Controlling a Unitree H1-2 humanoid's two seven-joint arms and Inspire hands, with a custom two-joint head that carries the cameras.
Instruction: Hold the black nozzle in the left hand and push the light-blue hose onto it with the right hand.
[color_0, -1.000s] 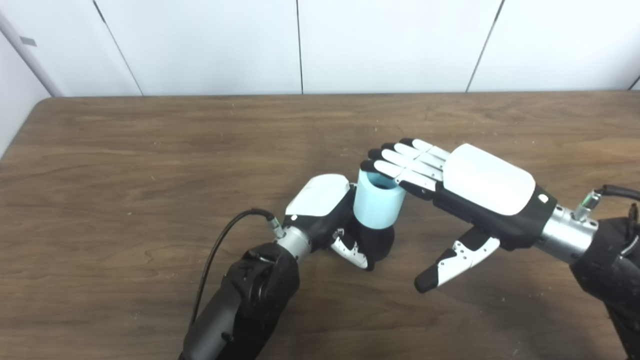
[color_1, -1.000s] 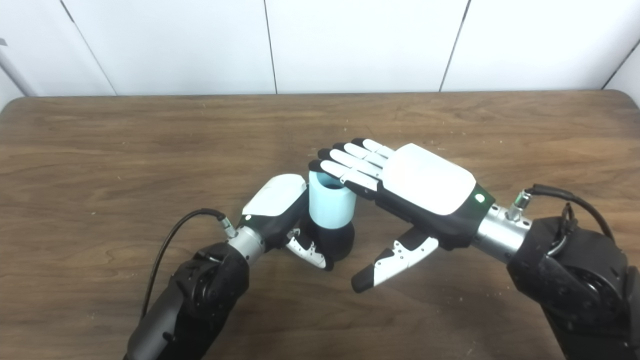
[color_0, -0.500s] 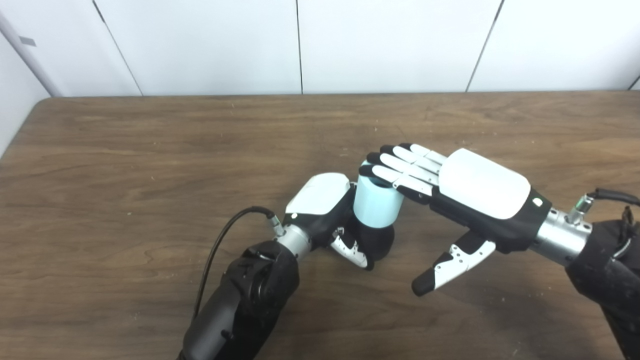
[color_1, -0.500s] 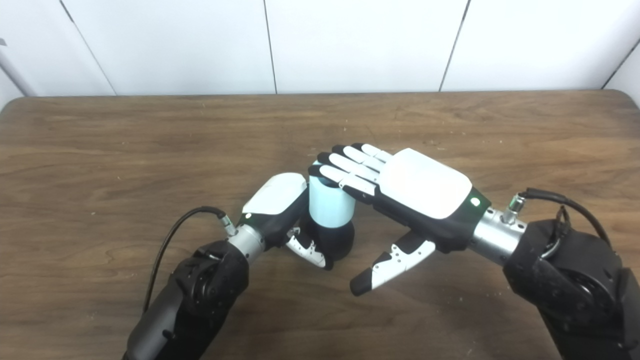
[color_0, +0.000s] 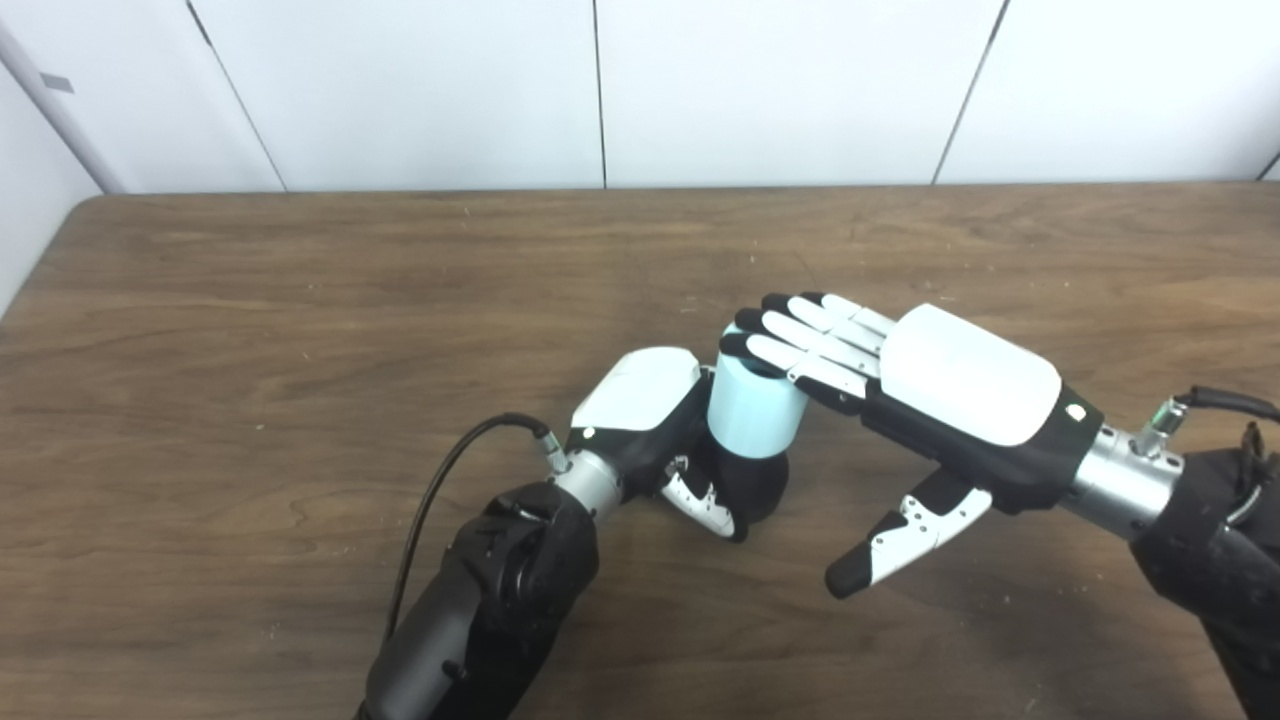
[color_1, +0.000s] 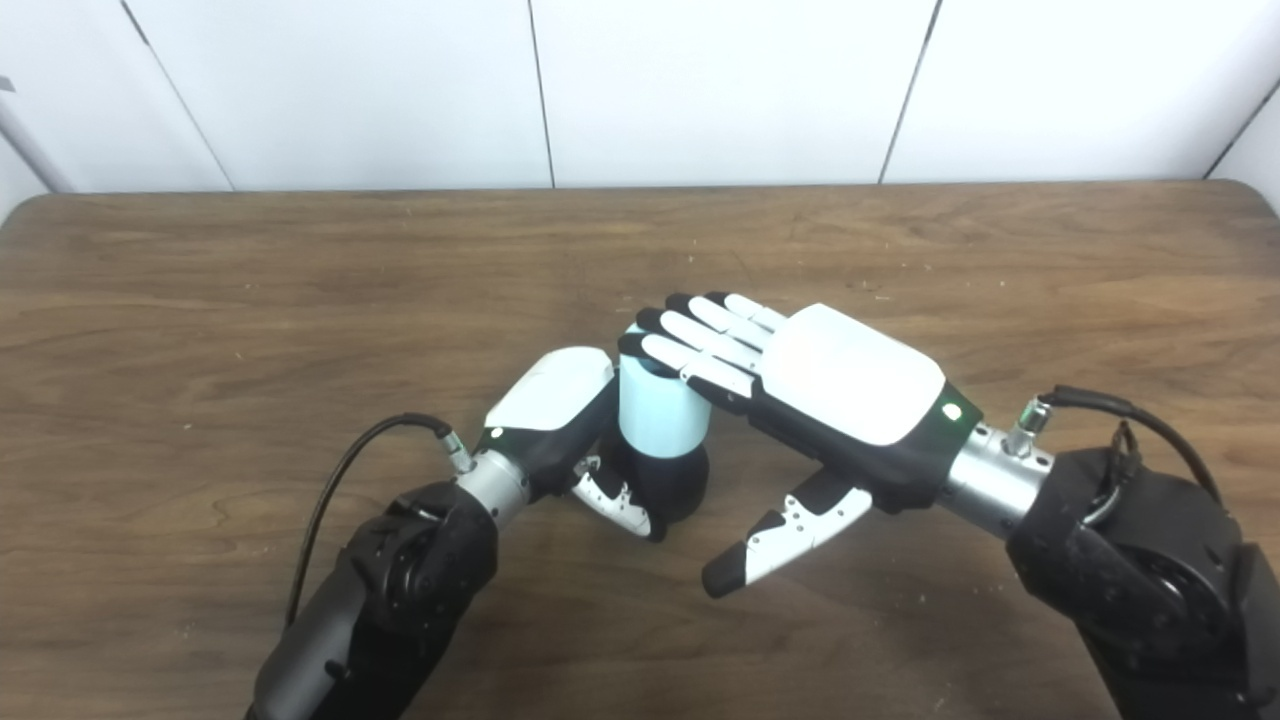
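The black nozzle (color_0: 755, 487) stands upright on the table, and my left hand (color_0: 650, 420) is shut around its base from the left. The light-blue hose (color_0: 750, 415), a short upright tube, sits on top of the nozzle. My right hand (color_0: 920, 385) lies flat, palm down, with its fingers (color_0: 800, 345) resting across the hose's top rim and covering most of its opening. The thumb (color_0: 900, 535) hangs down to the left, clear of the hose. The right hand holds nothing.
The brown wooden table (color_0: 300, 300) runs to a white panelled wall at the back. A black cable (color_0: 450, 470) loops from my left wrist over the table surface.
My right hand has come down slightly, and its fingers still lie over the hose's top. The hose sits at about the same height on the nozzle. The left hand has not moved.
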